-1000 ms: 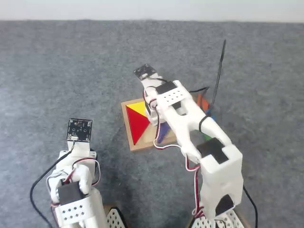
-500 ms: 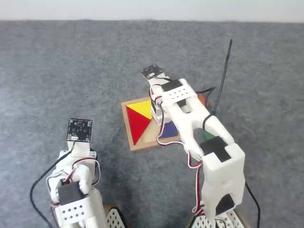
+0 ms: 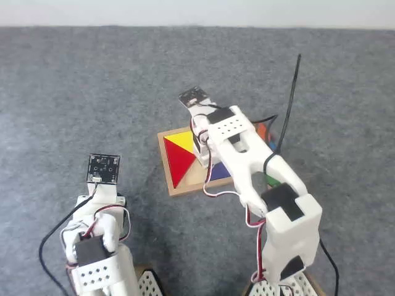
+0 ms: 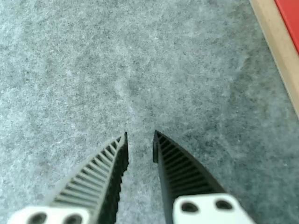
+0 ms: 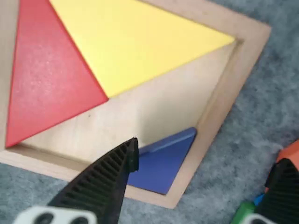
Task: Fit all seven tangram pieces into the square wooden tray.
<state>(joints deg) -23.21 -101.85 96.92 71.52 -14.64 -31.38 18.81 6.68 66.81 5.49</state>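
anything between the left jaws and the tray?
Bare grey carpet, nothing else. The left wrist view shows it running from the left jaws, slightly parted, to the wooden tray rim.

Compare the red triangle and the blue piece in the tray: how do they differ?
The red triangle is clearly larger than the blue piece. The red triangle lies edge to edge with the yellow triangle; the blue piece sits apart in a corner, with bare wood between them. Both lie inside the tray.
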